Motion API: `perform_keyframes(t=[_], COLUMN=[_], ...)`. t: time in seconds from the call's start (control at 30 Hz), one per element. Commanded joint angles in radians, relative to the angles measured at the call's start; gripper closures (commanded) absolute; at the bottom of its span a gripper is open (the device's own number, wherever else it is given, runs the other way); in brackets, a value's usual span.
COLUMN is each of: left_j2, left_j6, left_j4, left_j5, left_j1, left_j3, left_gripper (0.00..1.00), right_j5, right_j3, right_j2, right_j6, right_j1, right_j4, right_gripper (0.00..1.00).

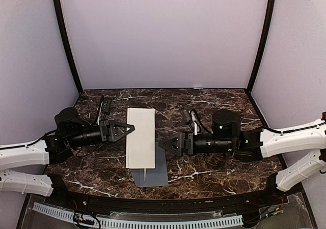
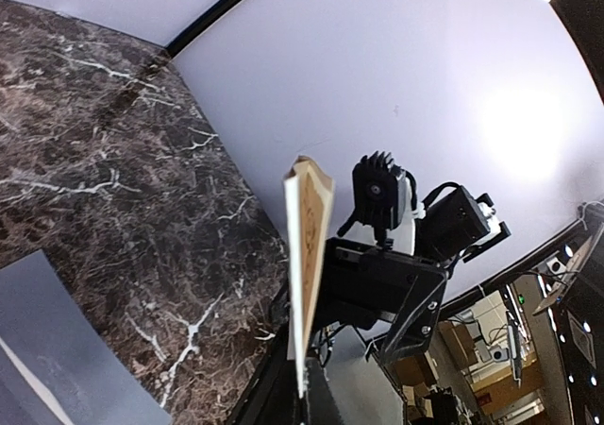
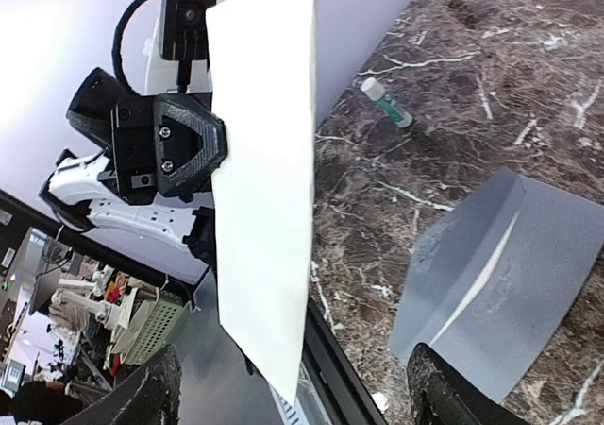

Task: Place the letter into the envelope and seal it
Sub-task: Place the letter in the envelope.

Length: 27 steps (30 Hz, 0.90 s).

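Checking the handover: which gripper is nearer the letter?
Left: the left gripper is shut on the letter's edge; the right gripper stands open beside the opposite edge.

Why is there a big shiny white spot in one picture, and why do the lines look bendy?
Left wrist view: bright glare washes out the white wall, and the wide lens bends the black corner post. Right wrist view: the right tool's own fingers look close, dark and blurry. Top external view: soft, even light.
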State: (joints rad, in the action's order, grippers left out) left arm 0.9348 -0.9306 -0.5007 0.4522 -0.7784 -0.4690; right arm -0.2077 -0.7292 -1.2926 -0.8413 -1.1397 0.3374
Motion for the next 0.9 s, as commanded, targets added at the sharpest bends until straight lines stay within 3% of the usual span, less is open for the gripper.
perform_keyframes(t=[0.0,0.13,0.3,0.6,0.77,0.87], left_j2=[-0.031,-0.058,-0.072,-0.07,-0.073,-0.066], left_j6=[0.015,0.005,-0.01,-0.02,-0.023,-0.026], left_j4=[-0.049,-0.065,-0.094,-0.114,-0.096,-0.073], left_j5=[-0.048,-0.069,-0.093,-0.111,-0.117,-0.1], left_j1=[-0.05,-0.059,-0.061,-0.063,-0.063,-0.064], left_j3=[-0.081,-0.096,-0.08,-0.064,-0.063,-0.07], left_gripper=[1.0,1.0,1.0,1.0,1.0,0.76], right_j5=[-0.06,-0.095,-0.121,-0.121,-0.106,-0.092], right_j3=[-0.052,-0.06,-0.06,-0.03,-0.018,-0.001], right_j2=[-0.025,-0.052,-0.073,-0.074,-0.063,-0.048], right_j6=[0.05,0.053,0.048,0.018,0.018,0.018], right_j1=[-0.036,-0.063,-0.095,-0.105,-0.105,-0.105], right_j4=[0.1,0.157,0.203,0.268,0.265,0.274], right_gripper=[0.23,0.32,0.52,1.0,1.0,1.0])
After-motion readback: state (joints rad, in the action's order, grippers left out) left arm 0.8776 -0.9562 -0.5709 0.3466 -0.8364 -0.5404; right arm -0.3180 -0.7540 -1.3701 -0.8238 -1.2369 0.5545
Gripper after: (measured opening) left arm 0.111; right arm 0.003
